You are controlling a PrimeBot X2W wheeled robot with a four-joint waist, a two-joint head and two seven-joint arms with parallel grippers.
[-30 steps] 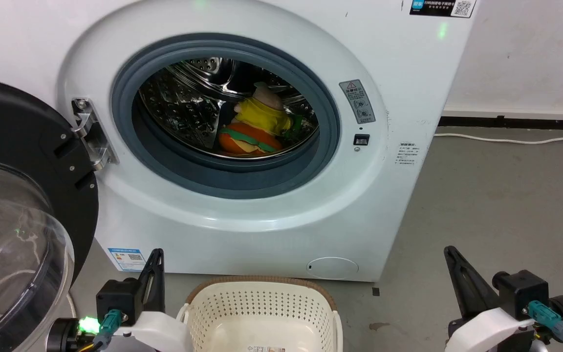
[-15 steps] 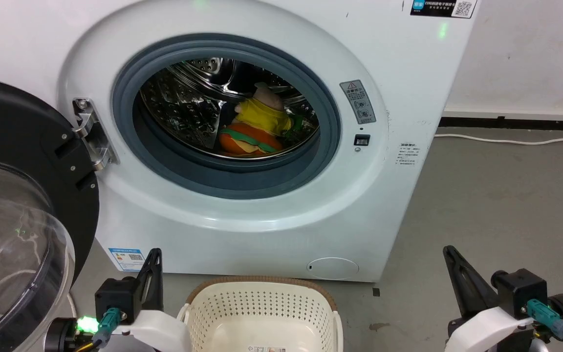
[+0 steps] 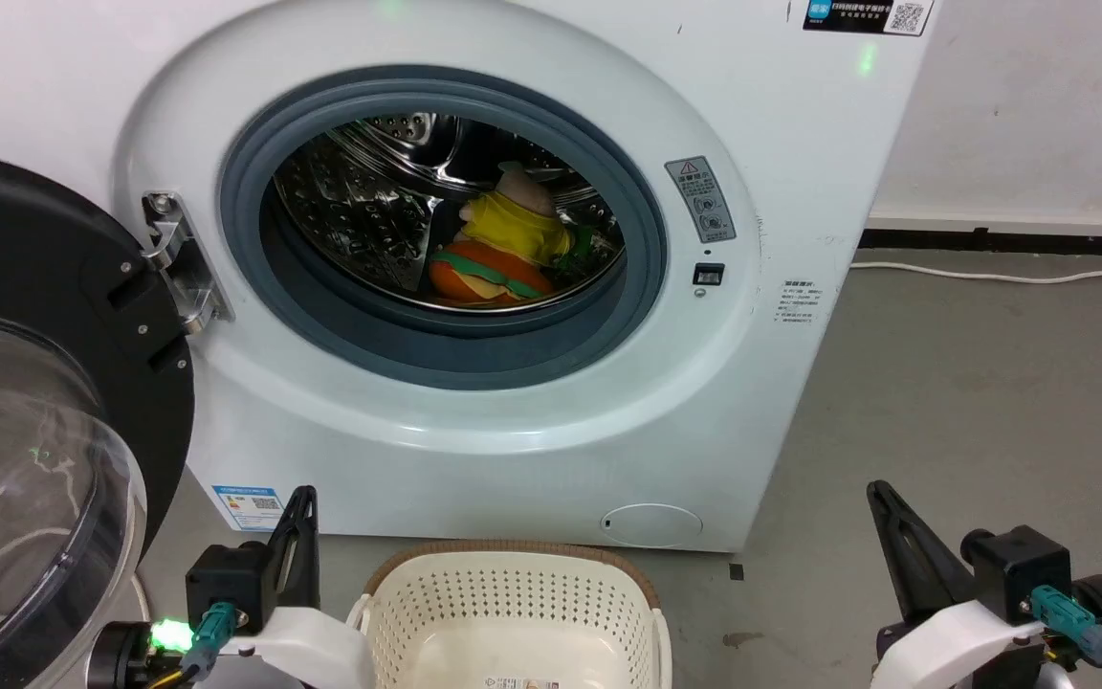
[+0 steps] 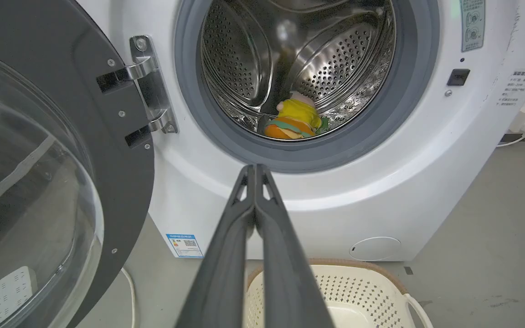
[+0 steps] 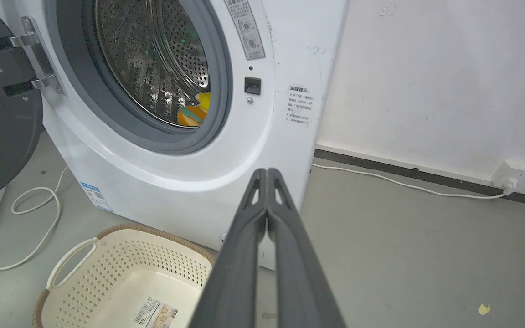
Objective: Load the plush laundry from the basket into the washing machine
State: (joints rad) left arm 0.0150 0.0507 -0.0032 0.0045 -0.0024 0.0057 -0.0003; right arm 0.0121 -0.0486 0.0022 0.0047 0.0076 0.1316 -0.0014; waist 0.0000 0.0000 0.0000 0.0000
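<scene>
A grey concrete floor (image 3: 943, 402) runs up to a white wall (image 3: 1020, 96). Nearest, low at each side of the head view, the two grippers point up at rest. In its own wrist view, the left gripper (image 4: 254, 169) has its two dark fingers pressed together tip to tip, with nothing between them. The right gripper (image 5: 267, 172) is pressed together the same way, holding nothing. Between them on the floor stands the basket (image 3: 513, 598), cream and perforated with a brown rim. A sticker label (image 5: 155, 312) lies on its floor. A white cable (image 5: 39, 218) loops on the floor to the basket's left. Just behind the basket is the washing machine (image 3: 474, 421). Its black-framed door (image 3: 34, 287) is swung wide open to the left on a metal hinge (image 3: 178, 268). Past the grey rubber ring (image 3: 474, 349), the plush laundry (image 3: 503, 249) sits upright on the bottom of the steel drum (image 3: 369, 191), orange base down and pale pink head up. It is well apart from both grippers.
</scene>
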